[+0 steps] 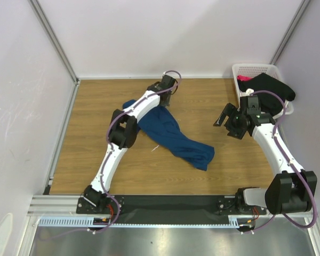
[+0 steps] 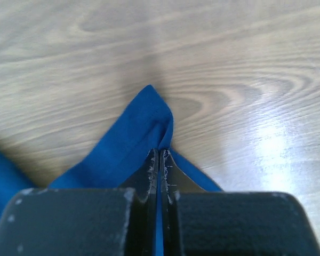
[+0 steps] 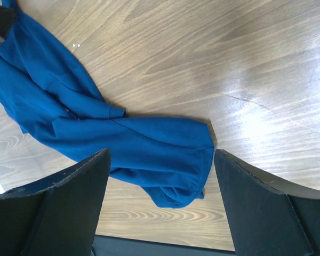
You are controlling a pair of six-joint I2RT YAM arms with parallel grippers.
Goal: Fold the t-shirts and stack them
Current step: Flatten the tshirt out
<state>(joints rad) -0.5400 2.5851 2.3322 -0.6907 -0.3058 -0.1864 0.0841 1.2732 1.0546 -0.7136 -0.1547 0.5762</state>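
Left claw [image 2: 159,156] clamped on blue t-shirt [image 2: 130,144].
I read the right claw [image 3: 161,154] spread wide, holding nothing, above the desk [image 3: 256,64].

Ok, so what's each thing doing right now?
Dark blue cloth t-shirt: crumpled on the wooden table, one corner pinched.
Left fingers: shut on the shirt corner.
Right fingers: open, empty.
White plastic lattice basket: holds a black cloth and a pink cloth; the black one hangs over the rim.
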